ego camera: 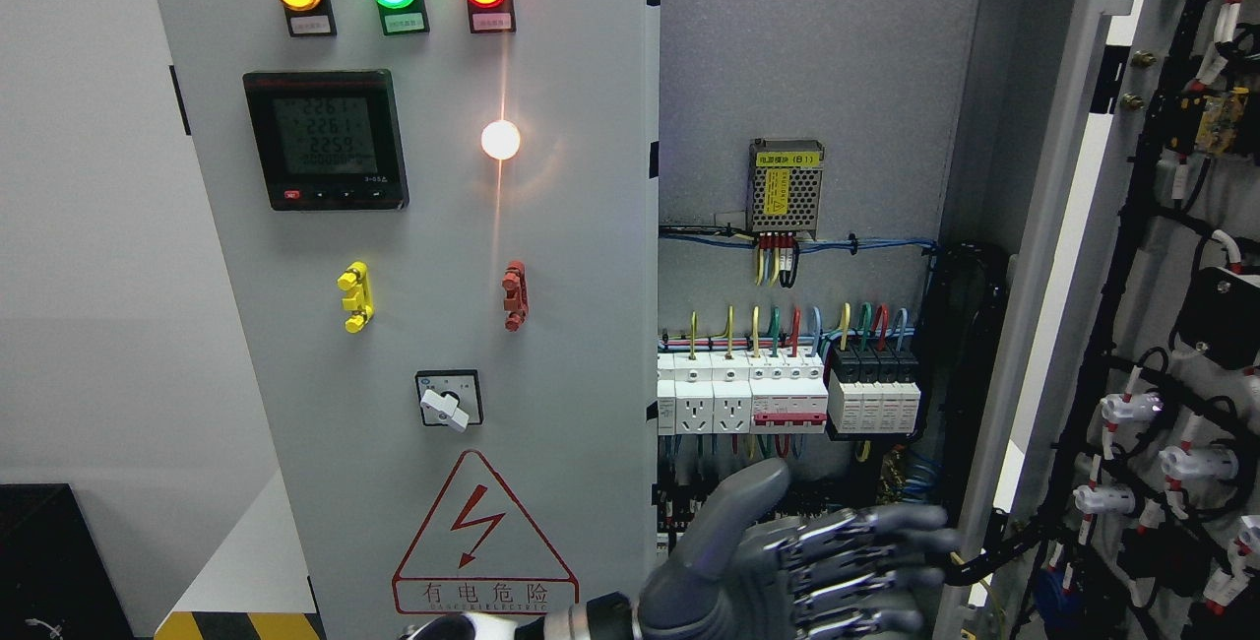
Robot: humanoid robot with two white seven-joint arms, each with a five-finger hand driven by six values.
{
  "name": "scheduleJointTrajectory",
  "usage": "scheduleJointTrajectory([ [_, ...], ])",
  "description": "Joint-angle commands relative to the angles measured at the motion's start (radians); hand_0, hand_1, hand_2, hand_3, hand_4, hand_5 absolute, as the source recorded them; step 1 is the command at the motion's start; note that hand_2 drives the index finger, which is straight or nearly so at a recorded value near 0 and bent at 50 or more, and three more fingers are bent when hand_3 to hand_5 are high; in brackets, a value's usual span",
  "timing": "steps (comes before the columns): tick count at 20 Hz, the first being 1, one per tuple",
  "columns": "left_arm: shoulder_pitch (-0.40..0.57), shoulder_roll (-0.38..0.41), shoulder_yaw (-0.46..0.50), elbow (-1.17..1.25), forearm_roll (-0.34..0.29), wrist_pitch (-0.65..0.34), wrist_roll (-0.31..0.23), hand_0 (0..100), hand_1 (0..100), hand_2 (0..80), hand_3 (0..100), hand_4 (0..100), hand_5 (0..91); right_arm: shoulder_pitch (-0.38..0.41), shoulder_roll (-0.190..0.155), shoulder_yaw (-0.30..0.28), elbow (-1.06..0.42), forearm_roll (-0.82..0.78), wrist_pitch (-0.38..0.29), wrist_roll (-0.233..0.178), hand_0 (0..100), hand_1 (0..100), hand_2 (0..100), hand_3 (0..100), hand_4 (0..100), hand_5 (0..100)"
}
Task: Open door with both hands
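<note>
The grey cabinet's left door [443, 226] is closed and carries three lit lamps, a meter and a rotary switch. The right door [1043, 276] stands swung open to the right, with its wired inner face [1181, 345] showing. My left hand [837, 561] comes up from the bottom edge, just left of the middle. Its thumb points up and its fingers [886, 522] stretch straight to the right. The fingertips lie at the open door's near edge and hold nothing. Whether they touch the edge I cannot tell. My right hand is out of view.
Inside the cabinet [807, 79] are a power supply [785, 185], a row of breakers and sockets [768, 399] and coloured wires. A black box [49, 561] stands at the lower left beside a yellow-black striped edge [236, 625]. White wall lies to the left.
</note>
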Motion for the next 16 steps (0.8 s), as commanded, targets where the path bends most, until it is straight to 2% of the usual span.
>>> scheduleJointTrajectory([
  [1,0.321,0.324,0.04,-0.077,-0.08,-0.03,0.0,0,0,0.0,0,0,0.0,0.0,0.0,0.0,0.0,-0.025,0.0,-0.001,19,0,0,0,0,0],
  [4,0.508,0.317,0.041,0.043,-0.215,-0.116,-0.009,0,0,0.0,0,0,0.0,0.0,0.0,0.0,0.0,-0.025,0.0,-0.001,19,0,0,0,0,0],
  [6,0.608,0.312,0.043,0.124,-0.271,-0.185,-0.029,0,0,0.0,0,0,0.0,0.0,0.0,0.0,0.0,-0.025,0.0,-0.001,19,0,0,0,0,0],
  [9,0.703,0.303,0.044,0.267,-0.28,-0.247,-0.052,0,0,0.0,0,0,0.0,0.0,0.0,0.0,0.0,-0.025,0.0,-0.001,19,0,0,0,0,0],
  [11,0.757,0.244,0.049,0.398,-0.285,-0.282,-0.052,0,0,0.0,0,0,0.0,0.0,0.0,0.0,0.0,-0.025,0.0,-0.001,19,0,0,0,0,0],
  [16,0.852,0.158,0.087,0.694,-0.296,-0.314,-0.052,0,0,0.0,0,0,0.0,0.0,0.0,0.0,0.0,-0.025,0.0,-0.001,19,0,0,0,0,0],
])
